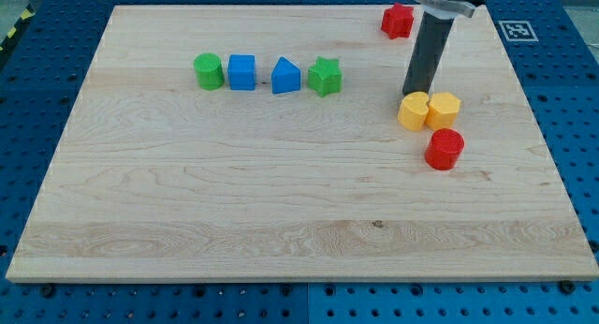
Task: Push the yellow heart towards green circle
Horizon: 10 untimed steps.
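Observation:
The yellow heart (412, 111) lies at the view's right, touching a yellow hexagon (444, 110) on its right side. The green circle (208, 71) stands far to the view's left, at the left end of a row of blocks. My tip (416, 92) is just above the yellow heart, at or very near its top edge, where the two yellow blocks meet. The rod rises from there toward the view's top.
A blue cube (241, 72), a blue triangular block (286, 77) and a green star (325, 77) continue the row right of the green circle. A red circle (445, 149) sits just below the yellow hexagon. A red star (397, 21) lies near the board's top edge.

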### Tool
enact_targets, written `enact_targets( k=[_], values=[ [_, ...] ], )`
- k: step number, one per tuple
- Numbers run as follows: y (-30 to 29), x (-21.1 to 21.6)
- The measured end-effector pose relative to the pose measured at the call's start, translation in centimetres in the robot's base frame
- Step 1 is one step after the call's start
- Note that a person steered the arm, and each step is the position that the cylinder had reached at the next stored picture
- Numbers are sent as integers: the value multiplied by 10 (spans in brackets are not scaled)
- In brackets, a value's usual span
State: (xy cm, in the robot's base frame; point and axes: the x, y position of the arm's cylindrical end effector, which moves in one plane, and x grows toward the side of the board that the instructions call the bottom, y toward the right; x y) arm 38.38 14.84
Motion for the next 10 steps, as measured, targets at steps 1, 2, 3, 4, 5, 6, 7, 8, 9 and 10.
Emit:
enact_targets(
  k=[1, 2, 3, 4, 5, 6, 7, 8, 9, 10],
  values=[
    [21, -17],
    [52, -5],
    [60, 18],
    [60, 20],
    [61, 28],
    [62, 30],
    [60, 27],
    [41, 18],
    [30, 17],
    [14, 17]
  ],
)
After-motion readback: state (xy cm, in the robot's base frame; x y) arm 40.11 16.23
